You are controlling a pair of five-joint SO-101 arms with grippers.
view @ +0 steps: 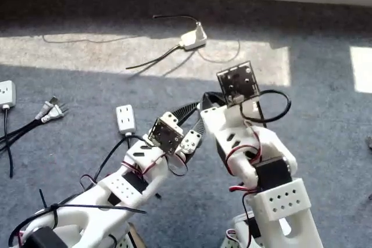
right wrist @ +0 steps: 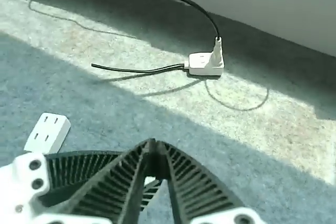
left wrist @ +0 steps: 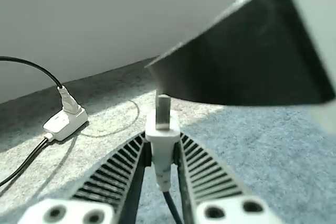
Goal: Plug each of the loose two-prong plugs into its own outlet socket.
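My left gripper [left wrist: 161, 153] is shut on a white two-prong plug [left wrist: 163, 129], prongs pointing away from the wrist; in the high view the plug [view: 190, 140] sits mid-table, close under the right arm. My right gripper [right wrist: 153, 149] is shut with nothing between its ribbed fingers, beside the left gripper [view: 187, 143] in the high view. A free white outlet socket [view: 125, 118] lies flat on the carpet just left of both grippers, also seen from the right wrist [right wrist: 46, 132]. Another loose plug [view: 52, 110] on black cable lies at far left.
A far white socket [view: 193, 39] has a black-corded plug in it, as the left wrist [left wrist: 65, 121] and right wrist [right wrist: 205, 62] views also show. A third white socket [view: 6, 94] sits at the left edge. Black cables [view: 11, 137] trail there. Grey carpet [view: 325, 132] is bare at right.
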